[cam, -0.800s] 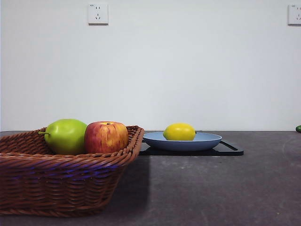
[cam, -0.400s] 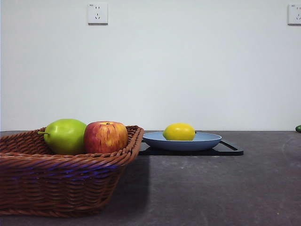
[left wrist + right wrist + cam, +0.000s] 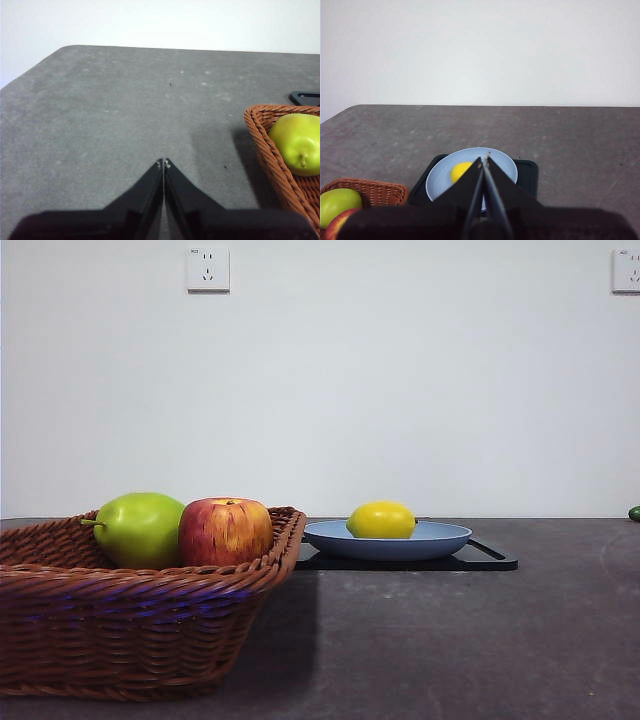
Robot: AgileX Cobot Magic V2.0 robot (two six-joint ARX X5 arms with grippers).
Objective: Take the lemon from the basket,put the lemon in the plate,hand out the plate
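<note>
The yellow lemon (image 3: 381, 520) lies in the grey-blue plate (image 3: 440, 538), which rests on a black tray (image 3: 490, 559) to the right of the brown wicker basket (image 3: 130, 630). In the right wrist view the lemon (image 3: 459, 171) and plate (image 3: 506, 165) sit ahead of and below my right gripper (image 3: 484, 159), whose jaws are shut and empty, well apart from the plate. My left gripper (image 3: 163, 163) is shut and empty over bare table, off to the side of the basket (image 3: 272, 150). Neither arm shows in the front view.
A green pear-like fruit (image 3: 140, 528) and a red-yellow apple (image 3: 226, 531) remain in the basket. Two wall sockets (image 3: 208, 269) are on the white wall behind. A small green thing (image 3: 634, 513) peeks in at the right edge of the table.
</note>
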